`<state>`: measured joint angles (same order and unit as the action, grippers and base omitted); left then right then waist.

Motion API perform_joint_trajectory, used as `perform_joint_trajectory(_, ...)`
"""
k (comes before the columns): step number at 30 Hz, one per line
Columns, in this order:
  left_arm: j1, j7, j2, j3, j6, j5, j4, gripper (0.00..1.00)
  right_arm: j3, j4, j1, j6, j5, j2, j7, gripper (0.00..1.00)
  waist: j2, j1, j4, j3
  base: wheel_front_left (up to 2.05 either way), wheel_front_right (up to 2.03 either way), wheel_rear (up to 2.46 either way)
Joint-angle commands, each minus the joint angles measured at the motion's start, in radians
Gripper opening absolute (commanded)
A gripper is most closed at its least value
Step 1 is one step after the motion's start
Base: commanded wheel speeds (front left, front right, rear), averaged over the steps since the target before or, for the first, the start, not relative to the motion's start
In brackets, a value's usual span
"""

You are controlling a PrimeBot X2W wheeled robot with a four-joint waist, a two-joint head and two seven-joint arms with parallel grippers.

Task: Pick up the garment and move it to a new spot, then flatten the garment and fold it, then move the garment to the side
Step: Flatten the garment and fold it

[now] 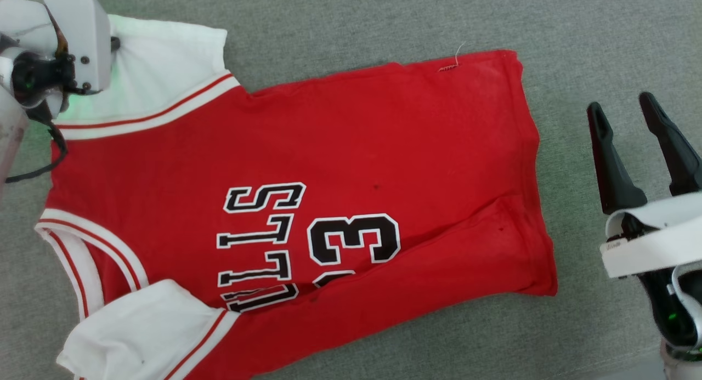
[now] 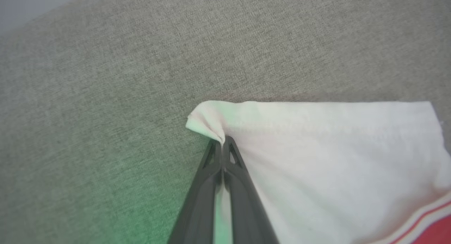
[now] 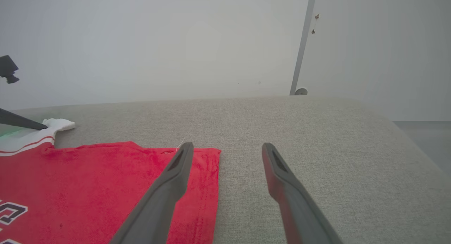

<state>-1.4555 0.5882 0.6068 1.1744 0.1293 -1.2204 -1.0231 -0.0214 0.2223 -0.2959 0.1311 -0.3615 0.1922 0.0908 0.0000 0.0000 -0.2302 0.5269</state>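
Garment [image 1: 356,149] lies spread face up on the grey cloth-covered bench [image 1: 576,29], neck end to the left, hem to the right, so the black white-outlined letters [image 1: 263,243] and the number [image 1: 354,238] read sideways. The red body is mostly flat. The near side edge is folded over onto the chest, forming a long crease that covers the near part of the number. Far white sleeve [image 1: 164,67] lies at the far left, with red-and-white striped trim where it meets the body. Near white sleeve [image 1: 142,325] is bunched at the near left. A loose thread [image 1: 455,59] sticks out from the far edge near the hem. Left hand [image 2: 222,141] is at the far sleeve's outer corner, its two dark fingers pressed together with a pinch of white cloth caught between the tips. The corner puckers up at the grip, and the rest of the sleeve lies flat on the bench. Right hand [image 1: 621,103] is to the right of the hem, fingers spread wide with nothing between them, apart from the cloth in the head view. Pale wall [image 3: 176,43] stands beyond the bench's far edge.
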Motion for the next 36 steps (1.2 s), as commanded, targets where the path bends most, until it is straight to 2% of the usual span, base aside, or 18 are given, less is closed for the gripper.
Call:
perform_joint_trajectory(1,0.052,0.017,-0.009,0.023,-0.001,0.008,-0.018,0.0,-0.005,0.007,-0.019,-0.001,-0.016,0.007,0.02,1.0,0.0,0.0,0.001,0.002,0.0,0.0,0.0)
perform_joint_trajectory(9,0.04,-0.005,-0.031,0.02,0.0,-0.011,0.001,0.0,-0.016,-0.026,-0.182,-0.001,-0.107,0.054,0.332,1.0,0.0,0.0,0.021,0.0,0.0,0.0,0.0)
perform_joint_trajectory(11,0.037,-0.01,-0.036,0.024,0.0,-0.011,0.005,0.0,-0.021,-0.065,-0.24,-0.001,-0.097,0.071,0.421,1.0,0.0,0.0,0.03,0.001,0.0,0.0,0.0)
perform_joint_trajectory(17,0.02,-0.025,-0.05,0.027,0.0,-0.018,0.012,0.0,-0.048,-0.241,-0.414,-0.001,-0.121,0.067,0.676,1.0,0.0,0.0,0.056,0.008,0.0,0.0,0.0)
perform_joint_trajectory(20,0.008,-0.031,-0.06,0.028,0.0,-0.021,0.016,0.0,-0.056,-0.334,-0.486,-0.001,-0.127,0.062,0.759,1.0,0.0,0.0,0.068,0.017,0.0,0.0,0.0)
perform_joint_trajectory(26,-0.004,-0.055,-0.066,0.031,0.0,-0.027,0.023,0.0,-0.066,-0.515,-0.593,-0.001,-0.136,0.031,0.854,1.0,0.0,0.0,0.078,0.029,0.0,0.0,0.0)
perform_joint_trajectory(27,-0.004,-0.059,-0.066,0.031,0.0,-0.031,0.023,0.0,-0.06,-0.546,-0.607,-0.001,-0.137,0.025,0.868,0.93,0.0,0.0,0.078,0.03,0.0,0.0,0.0)
perform_joint_trajectory(28,-0.005,-0.059,-0.066,0.032,0.0,-0.033,0.023,0.0,-0.055,-0.578,-0.617,-0.001,-0.127,0.024,0.886,0.56,0.0,0.0,0.079,0.03,0.0,0.0,0.0)
perform_joint_trajectory(29,-0.006,-0.06,-0.066,0.034,0.0,-0.034,0.023,0.0,-0.062,-0.606,-0.624,-0.001,-0.114,0.025,0.907,0.41,0.0,0.0,0.079,0.031,0.0,0.0,0.0)
perform_joint_trajectory(30,-0.008,-0.06,-0.065,0.035,0.0,-0.036,0.024,0.0,-0.063,-0.632,-0.631,-0.001,-0.107,0.023,0.925,0.33,0.0,0.0,0.08,0.032,0.0,0.0,0.0)
perform_joint_trajectory(31,-0.008,-0.062,-0.064,0.036,0.0,-0.038,0.024,0.0,-0.062,-0.651,-0.638,-0.001,-0.104,0.018,0.943,0.0,0.0,0.0,0.08,0.032,0.0,0.0,0.0)
perform_joint_trajectory(33,-0.01,-0.065,-0.065,0.037,0.0,-0.039,0.025,0.0,-0.079,-0.679,-0.652,-0.001,-0.099,0.015,0.984,0.0,0.0,0.0,0.081,0.033,0.0,0.0,0.0)
perform_joint_trajectory(36,-0.014,-0.073,-0.065,0.039,0.0,-0.044,0.026,0.0,-0.08,-0.692,-0.678,-0.001,-0.113,0.02,0.991,0.0,0.0,0.0,0.083,0.035,0.0,0.0,0.0)
